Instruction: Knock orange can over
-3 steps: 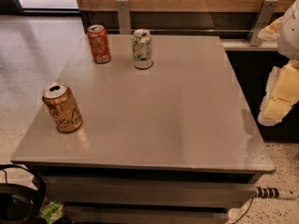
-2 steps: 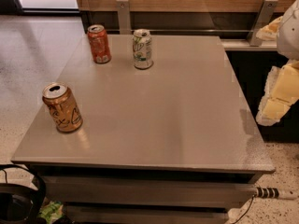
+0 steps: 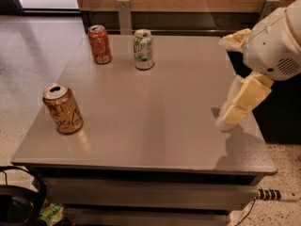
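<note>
The orange can [image 3: 63, 108] stands upright near the front left corner of the grey table [image 3: 160, 126]. It has a pale coppery body with dark scribbled lines and a silvery open top. My gripper [image 3: 235, 108] hangs at the table's right edge, cream-coloured and pointing down to the left, far to the right of the orange can. It holds nothing.
A deeper red-orange can [image 3: 99, 44] and a white-and-green can [image 3: 143, 49] stand upright at the back of the table. A wooden wall with metal brackets runs behind. Black cables and a dark object [image 3: 19, 204] lie on the floor at the front left.
My arm and gripper have moved left, further in over the table's right edge. The cans have not moved.
</note>
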You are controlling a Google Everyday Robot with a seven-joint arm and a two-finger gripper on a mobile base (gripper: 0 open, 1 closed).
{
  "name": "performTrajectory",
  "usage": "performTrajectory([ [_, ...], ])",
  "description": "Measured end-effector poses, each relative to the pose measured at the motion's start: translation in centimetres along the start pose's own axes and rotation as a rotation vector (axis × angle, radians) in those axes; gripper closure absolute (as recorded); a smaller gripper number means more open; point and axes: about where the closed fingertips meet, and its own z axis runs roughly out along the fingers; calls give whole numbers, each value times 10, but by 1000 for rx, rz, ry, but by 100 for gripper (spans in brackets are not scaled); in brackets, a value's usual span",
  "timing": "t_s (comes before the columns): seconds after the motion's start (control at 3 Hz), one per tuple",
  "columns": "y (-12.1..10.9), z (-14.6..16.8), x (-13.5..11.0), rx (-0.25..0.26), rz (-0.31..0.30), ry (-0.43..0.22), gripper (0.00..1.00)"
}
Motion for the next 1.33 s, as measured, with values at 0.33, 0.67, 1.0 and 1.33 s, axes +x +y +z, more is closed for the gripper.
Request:
performTrajectory([
  [0.33,3,32,-32,-26,-11,-168,0],
  [0.67,5,68,-57,-68,-15,-334,0],
  [1.0,7,96,-72,-110,-12,-447,0],
  [1.33,7,104,-78,-125,-14,-482,0],
])
